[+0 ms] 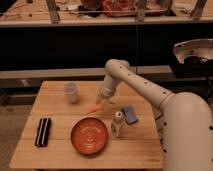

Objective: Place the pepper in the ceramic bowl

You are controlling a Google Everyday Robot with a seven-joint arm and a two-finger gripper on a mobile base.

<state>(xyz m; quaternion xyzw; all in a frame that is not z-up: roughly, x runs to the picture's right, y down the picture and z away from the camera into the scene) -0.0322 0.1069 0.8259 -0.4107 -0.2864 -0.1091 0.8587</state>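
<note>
**One raised view, looking down over the robot's shoulder**

Set high and behind the robot, facing forward and downward across the wooden table (125, 145). Close enough to take in the whole tabletop, with the white arm (150, 90) filling the right foreground and reaching leftward toward mid-table. Gripper (100, 104) sits near the frame's centre, over the table, beside the pepper (93, 109) and beyond the ceramic bowl (89, 136). Dark shelving (70, 45) across the background. Only one view, so no overlap.
</note>
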